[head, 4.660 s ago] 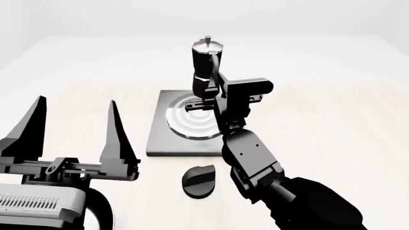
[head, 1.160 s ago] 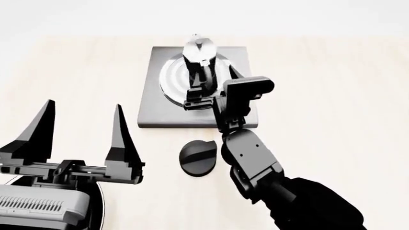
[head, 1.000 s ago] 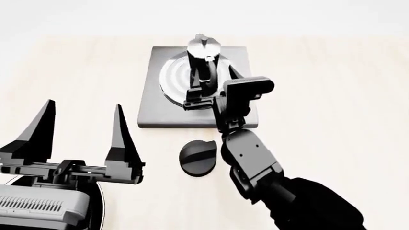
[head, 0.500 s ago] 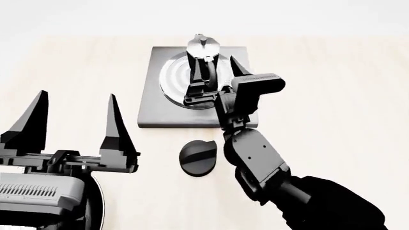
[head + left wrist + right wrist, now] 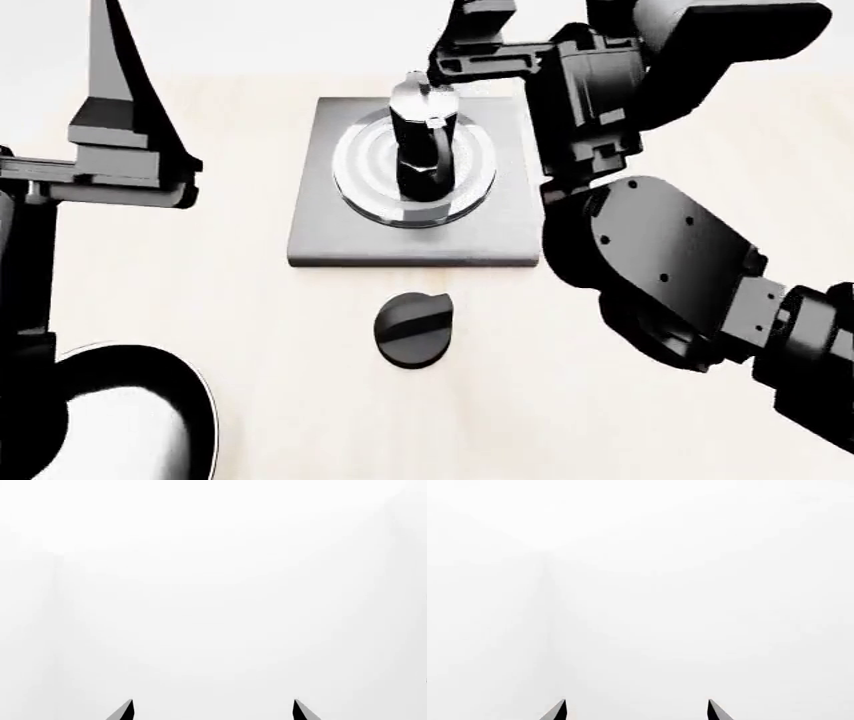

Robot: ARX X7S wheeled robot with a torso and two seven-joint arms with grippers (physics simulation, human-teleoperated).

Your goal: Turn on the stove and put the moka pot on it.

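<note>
The moka pot (image 5: 423,140), black with a silver lid, stands upright on the ring burner of the stove (image 5: 320,235), a flat grey plate. Nothing touches the pot. The stove's round black knob (image 5: 414,328) lies on the table just in front of the plate. Both arms are raised high. One of the left fingers (image 5: 114,75) points up at the far left, and the right arm's wrist block (image 5: 561,50) hangs above the plate's right back corner. In the wrist views, my left gripper (image 5: 213,710) and my right gripper (image 5: 637,710) each show two tips wide apart against blank white.
A black frying pan (image 5: 200,400) shows its rim at the bottom left corner, partly behind the left arm. The right arm's bulky links (image 5: 667,270) hang over the table to the right of the stove. The light wooden table (image 5: 267,330) surrounds the plate.
Both arms have risen high above the table. The right gripper has drawn away from the moka pot's handle, and the pot stays standing on the burner.
</note>
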